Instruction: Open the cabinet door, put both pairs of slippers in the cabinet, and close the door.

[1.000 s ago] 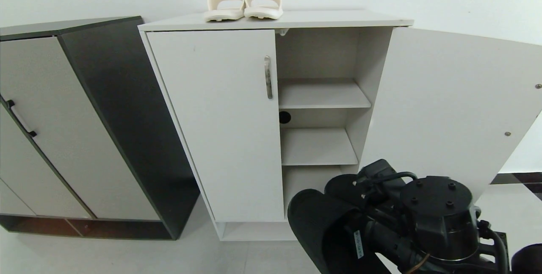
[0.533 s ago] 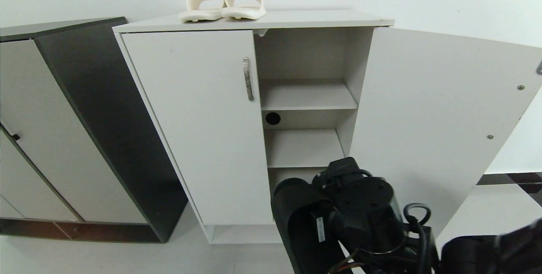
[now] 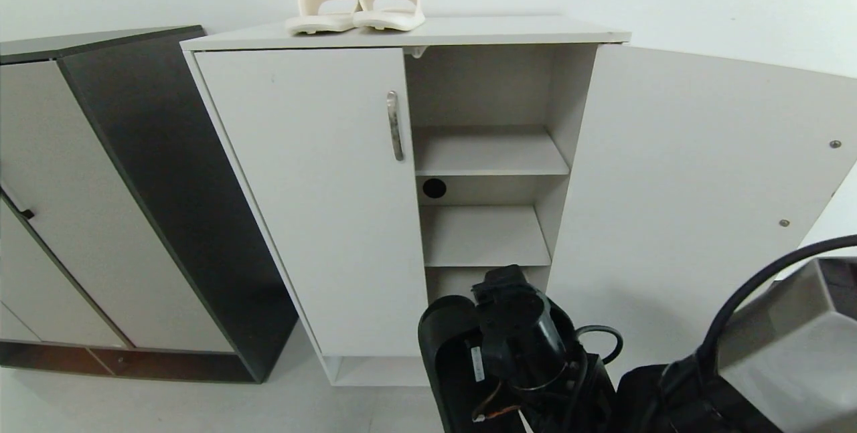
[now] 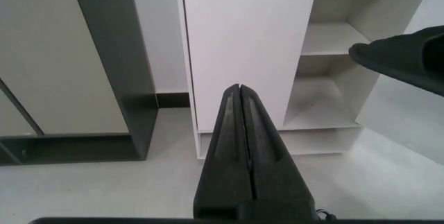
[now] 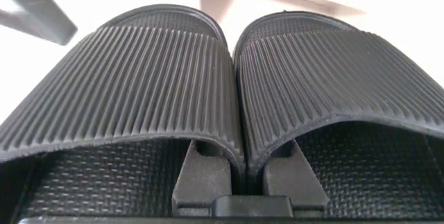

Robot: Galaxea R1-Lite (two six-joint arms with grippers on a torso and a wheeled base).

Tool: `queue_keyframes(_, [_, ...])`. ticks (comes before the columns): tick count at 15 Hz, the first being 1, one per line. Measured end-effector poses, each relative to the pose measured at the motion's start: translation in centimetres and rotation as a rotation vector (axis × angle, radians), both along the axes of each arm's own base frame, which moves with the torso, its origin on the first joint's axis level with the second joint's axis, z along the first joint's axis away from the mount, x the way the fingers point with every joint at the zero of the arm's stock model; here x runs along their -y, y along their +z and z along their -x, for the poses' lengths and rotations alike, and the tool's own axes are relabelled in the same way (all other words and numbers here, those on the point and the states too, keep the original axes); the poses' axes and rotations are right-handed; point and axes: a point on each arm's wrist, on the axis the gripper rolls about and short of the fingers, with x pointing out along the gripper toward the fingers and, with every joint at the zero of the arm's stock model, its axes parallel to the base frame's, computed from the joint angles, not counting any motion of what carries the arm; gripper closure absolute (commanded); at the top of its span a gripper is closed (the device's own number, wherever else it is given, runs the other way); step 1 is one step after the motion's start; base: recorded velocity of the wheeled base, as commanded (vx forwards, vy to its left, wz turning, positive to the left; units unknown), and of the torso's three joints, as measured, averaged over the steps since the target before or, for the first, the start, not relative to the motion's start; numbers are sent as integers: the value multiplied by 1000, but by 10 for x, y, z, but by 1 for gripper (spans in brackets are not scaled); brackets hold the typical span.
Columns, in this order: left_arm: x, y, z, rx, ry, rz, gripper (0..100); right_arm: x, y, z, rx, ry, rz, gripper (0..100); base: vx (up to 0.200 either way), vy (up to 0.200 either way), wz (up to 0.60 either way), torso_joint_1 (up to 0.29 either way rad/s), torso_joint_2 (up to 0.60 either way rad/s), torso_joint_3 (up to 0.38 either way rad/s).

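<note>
The right end effector (image 5: 243, 179) is clamped on the touching inner straps of the black slippers (image 5: 146, 78). It holds them low before the open right half of the cabinet (image 3: 301, 185), whose door (image 3: 689, 179) stands wide. The left end effector (image 4: 239, 113) is closed, holding nothing. The cream slippers (image 3: 355, 8) sit on the cabinet top.

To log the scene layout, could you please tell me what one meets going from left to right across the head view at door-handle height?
Dark grey cabinet → closed white cabinet door → metal handle → open shelf compartment → swung-open right door.
</note>
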Motion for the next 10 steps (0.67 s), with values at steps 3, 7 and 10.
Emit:
queue_keyframes(3, [0,0,0,0,0,0,100,-7,-7,-7,-5,-5,16,100,0,0,0,0,0,0])
queue_keyframes(7, [0,0,0,-1,-1,-1,100,-17,-11,-17,-27,-20,60,100,0,0,0,1,0,-158])
queue_keyframes(10, [0,0,0,-1,-3,-3,100,-20,-11,-19,-38,-31,68,100,0,0,0,5,4,-194])
